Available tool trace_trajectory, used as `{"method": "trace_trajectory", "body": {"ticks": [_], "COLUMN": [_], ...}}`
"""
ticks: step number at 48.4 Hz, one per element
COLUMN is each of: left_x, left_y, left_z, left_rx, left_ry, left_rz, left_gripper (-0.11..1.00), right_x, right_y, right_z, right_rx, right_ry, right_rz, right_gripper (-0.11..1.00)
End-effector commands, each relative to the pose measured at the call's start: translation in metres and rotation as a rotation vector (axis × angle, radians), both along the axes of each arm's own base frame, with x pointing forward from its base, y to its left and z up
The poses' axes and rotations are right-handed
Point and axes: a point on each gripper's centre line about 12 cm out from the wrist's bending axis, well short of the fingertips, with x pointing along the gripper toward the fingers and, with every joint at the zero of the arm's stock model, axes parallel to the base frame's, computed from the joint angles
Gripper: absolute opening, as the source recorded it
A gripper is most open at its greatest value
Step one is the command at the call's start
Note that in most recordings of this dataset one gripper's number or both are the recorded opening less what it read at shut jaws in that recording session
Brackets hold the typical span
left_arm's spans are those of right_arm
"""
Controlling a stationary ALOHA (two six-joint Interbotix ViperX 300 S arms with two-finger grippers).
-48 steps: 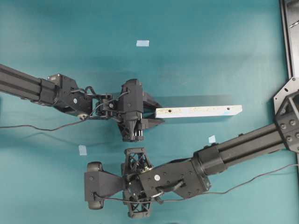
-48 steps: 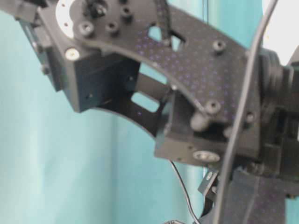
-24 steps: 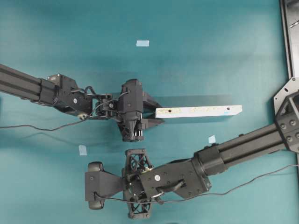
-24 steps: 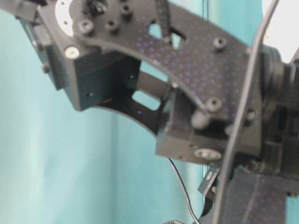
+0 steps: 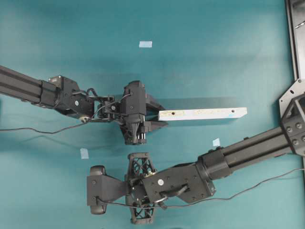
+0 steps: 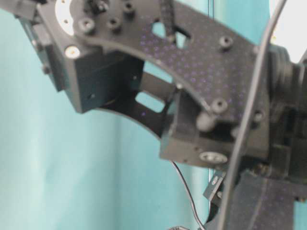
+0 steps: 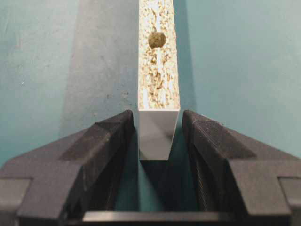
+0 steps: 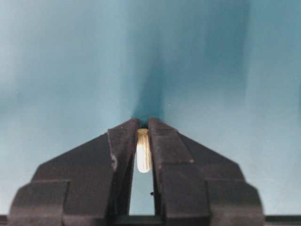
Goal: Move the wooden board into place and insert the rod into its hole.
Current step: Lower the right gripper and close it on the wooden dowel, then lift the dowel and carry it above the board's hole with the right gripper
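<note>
Teal mat (image 5: 214, 57) covers the whole table. Nearest the camera side, at about 6 o'clock in the overhead view, the right gripper (image 8: 143, 129) has its jaws pinched on the rod (image 8: 143, 155), a little cream peg standing between the pads. Further up toward the middle, the left gripper (image 7: 157, 117) straddles the near end of the wooden board (image 5: 202, 114), jaws close on both sides; can't tell if they actually touch. The hole (image 7: 156, 40) sits in the speckled edge, and the board runs off toward 3 o'clock.

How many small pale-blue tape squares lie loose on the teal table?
3: one tape square far above the wooden board, one lower left, one below the board. Arms may hide more.
</note>
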Motion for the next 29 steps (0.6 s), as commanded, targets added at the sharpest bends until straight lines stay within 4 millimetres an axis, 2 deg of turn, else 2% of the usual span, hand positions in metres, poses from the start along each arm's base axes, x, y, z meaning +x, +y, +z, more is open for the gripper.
{"method": "trace_trajectory", "body": {"ticks": [1, 10, 29], "left_x": [-0.004, -0.004, -0.006], "left_y": [0.013, 0.013, 0.013], "left_z": [-0.003, -0.003, -0.004], "left_rx": [0.0, 0.0, 0.0], "left_ry": [0.018, 0.018, 0.023], "left_rz": [0.028, 0.03, 0.028], "left_gripper": [0.48, 0.48, 0.48], "right_x": [0.001, 0.0, 0.001], "right_y": [-0.003, -0.006, -0.02], "right_z": [0.014, 0.03, 0.099], "right_rx": [-0.002, -0.024, -0.02], "right_ry": [-0.017, -0.045, -0.209], "right_rz": [-0.003, 0.009, 0.013], "right_gripper": [0.11, 0.11, 0.11]}}
